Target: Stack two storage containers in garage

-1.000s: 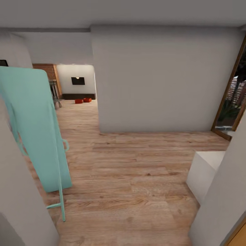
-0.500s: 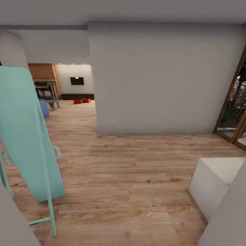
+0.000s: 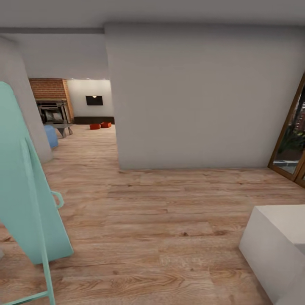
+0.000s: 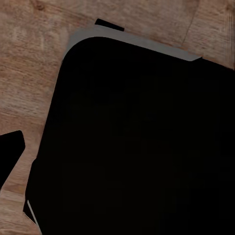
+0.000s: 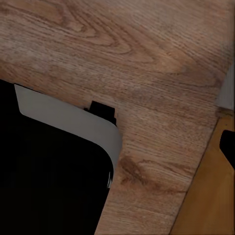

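You're rolling over pale plank floor (image 3: 169, 220) with the two bins (image 3: 100, 125) far ahead, side by side on the living-room floor just under the black TV (image 3: 94, 100) and right of the brick fireplace (image 3: 48, 91). I can't tell how either pincer stands, since both wrist cameras look down on dark robot body and planks. I'd judge the risk is the squeeze on the way to that TV: the leaning mint board (image 3: 25, 182) on one side and the white wall's corner (image 3: 113, 106) on the other could clip your base if you cut the turn early.
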Available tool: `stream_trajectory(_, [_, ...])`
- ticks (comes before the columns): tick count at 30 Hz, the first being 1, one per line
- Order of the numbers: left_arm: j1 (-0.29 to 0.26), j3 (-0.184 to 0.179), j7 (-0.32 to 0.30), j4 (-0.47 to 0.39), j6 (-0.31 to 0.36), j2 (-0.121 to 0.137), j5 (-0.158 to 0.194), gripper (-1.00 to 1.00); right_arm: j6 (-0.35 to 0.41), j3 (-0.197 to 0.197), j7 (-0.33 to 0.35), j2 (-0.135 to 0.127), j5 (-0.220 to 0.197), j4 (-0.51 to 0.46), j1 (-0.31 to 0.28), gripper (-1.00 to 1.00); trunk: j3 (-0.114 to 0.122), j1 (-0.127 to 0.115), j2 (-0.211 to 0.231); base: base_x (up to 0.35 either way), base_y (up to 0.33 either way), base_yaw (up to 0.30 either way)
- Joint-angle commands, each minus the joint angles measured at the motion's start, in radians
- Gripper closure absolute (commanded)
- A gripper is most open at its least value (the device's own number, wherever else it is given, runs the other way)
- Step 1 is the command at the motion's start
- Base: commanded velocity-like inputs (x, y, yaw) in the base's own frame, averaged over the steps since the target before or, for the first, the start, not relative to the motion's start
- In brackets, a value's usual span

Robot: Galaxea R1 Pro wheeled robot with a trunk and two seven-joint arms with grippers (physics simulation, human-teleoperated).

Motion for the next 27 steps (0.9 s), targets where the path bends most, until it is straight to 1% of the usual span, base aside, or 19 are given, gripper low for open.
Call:
stream_trajectory(1, [0.0, 0.007, 0.001, 0.0, -0.002, 0.0, 0.0, -1.0, -0.006, 0.009, 0.001, 0.0, -0.009, 0.003, -0.001, -1.0, -0.001, 0.001, 0.0, 0.322, -0.002, 0.0])
stream_trajectory(27, [0.0, 0.007, 0.001, 0.0, -0.004, 0.0, 0.0, -1.0, -0.007, 0.01, 0.005, -0.001, -0.007, 0.003, -0.001, -1.0, -0.001, 0.001, 0.0, 0.322, 0.0, 0.0])
